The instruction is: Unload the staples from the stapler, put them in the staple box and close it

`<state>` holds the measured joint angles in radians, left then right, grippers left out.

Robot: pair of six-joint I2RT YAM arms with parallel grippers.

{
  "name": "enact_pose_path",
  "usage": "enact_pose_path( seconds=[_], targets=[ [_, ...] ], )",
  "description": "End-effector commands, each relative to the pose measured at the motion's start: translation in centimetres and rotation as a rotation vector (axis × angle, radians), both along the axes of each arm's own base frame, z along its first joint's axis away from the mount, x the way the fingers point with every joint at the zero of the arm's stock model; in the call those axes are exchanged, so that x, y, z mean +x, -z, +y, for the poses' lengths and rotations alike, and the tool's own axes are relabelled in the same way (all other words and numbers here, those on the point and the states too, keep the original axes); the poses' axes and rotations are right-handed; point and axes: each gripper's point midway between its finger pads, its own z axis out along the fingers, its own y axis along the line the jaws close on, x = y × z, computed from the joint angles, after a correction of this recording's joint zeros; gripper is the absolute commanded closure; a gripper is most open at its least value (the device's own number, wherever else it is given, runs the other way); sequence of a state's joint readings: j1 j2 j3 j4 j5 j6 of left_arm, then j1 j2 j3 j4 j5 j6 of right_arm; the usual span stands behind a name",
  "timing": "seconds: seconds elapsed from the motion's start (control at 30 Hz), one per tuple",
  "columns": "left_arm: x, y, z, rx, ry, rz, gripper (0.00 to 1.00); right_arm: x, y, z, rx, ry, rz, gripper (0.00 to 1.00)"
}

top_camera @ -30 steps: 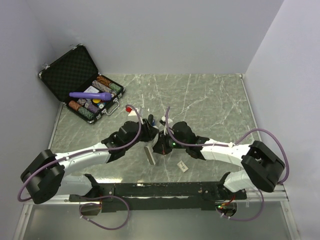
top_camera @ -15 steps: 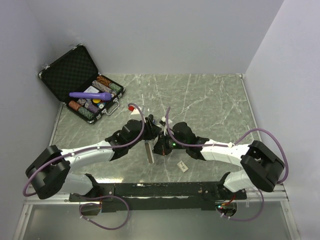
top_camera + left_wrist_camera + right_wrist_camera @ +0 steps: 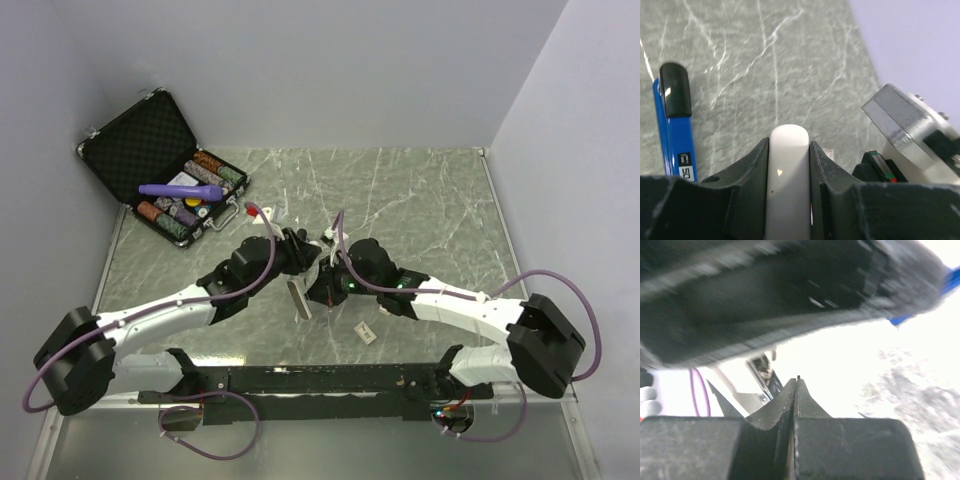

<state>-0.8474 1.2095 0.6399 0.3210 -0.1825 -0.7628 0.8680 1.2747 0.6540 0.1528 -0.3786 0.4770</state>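
Note:
In the left wrist view my left gripper (image 3: pixel 788 142) is shut on a white oblong bar (image 3: pixel 788 170) that stands up between the fingers. The blue stapler (image 3: pixel 674 135) with its black end lies on the table to the left of the fingers. In the right wrist view my right gripper (image 3: pixel 797 380) is shut, with a tiny dark tip showing between the fingertips. A blurred dark body with a blue edge (image 3: pixel 950 282) hangs close above it. In the top view the left gripper (image 3: pixel 303 252) and right gripper (image 3: pixel 318 285) meet at the table's middle and hide the stapler.
An open black case (image 3: pixel 160 170) with chips and a purple tube (image 3: pixel 180 189) sits at the back left. A pale grey bar (image 3: pixel 298 300) shows just below the grippers. A small white slip (image 3: pixel 364 333) lies near the front. The right wrist (image 3: pixel 910 125) crowds the left gripper's right side.
Both arms have shifted a little while the grippers stay together at the middle. The left gripper moved slightly back and right. The right arm's elbow swung out to the right.

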Motion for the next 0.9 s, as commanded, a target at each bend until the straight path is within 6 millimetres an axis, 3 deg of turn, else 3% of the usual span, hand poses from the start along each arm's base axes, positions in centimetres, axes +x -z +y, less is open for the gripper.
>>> enact_pose_path(
  seconds=[0.0, 0.23, 0.37, 0.53, 0.73, 0.87],
  targets=[
    [0.6, -5.9, 0.4, -0.096, -0.025, -0.115, 0.99, 0.9, -2.2, -1.0, -0.047, 0.03, -0.096, 1.0],
    [0.2, -7.4, 1.5, -0.087, -0.04, -0.15, 0.99, 3.7, -4.0, -4.3, -0.186, 0.177, -0.202, 1.0],
    [0.3, -8.2, 2.1, -0.072, -0.062, -0.176, 0.99, 3.7, -6.1, -5.3, -0.197, 0.198, -0.238, 1.0],
    [0.9, -9.3, 3.2, -0.055, -0.12, -0.2, 0.99, 1.4, -7.2, -4.5, -0.158, 0.097, -0.165, 1.0],
    [1.4, -11.1, 4.0, -0.055, -0.168, -0.238, 0.99, -3.6, -8.3, -1.7, -0.007, -0.133, -0.084, 1.0],
    [1.6, -11.8, 4.2, -0.062, -0.18, -0.252, 0.99, -5.4, -8.8, -0.2, 0.015, -0.215, -0.088, 1.0]
  ],
)
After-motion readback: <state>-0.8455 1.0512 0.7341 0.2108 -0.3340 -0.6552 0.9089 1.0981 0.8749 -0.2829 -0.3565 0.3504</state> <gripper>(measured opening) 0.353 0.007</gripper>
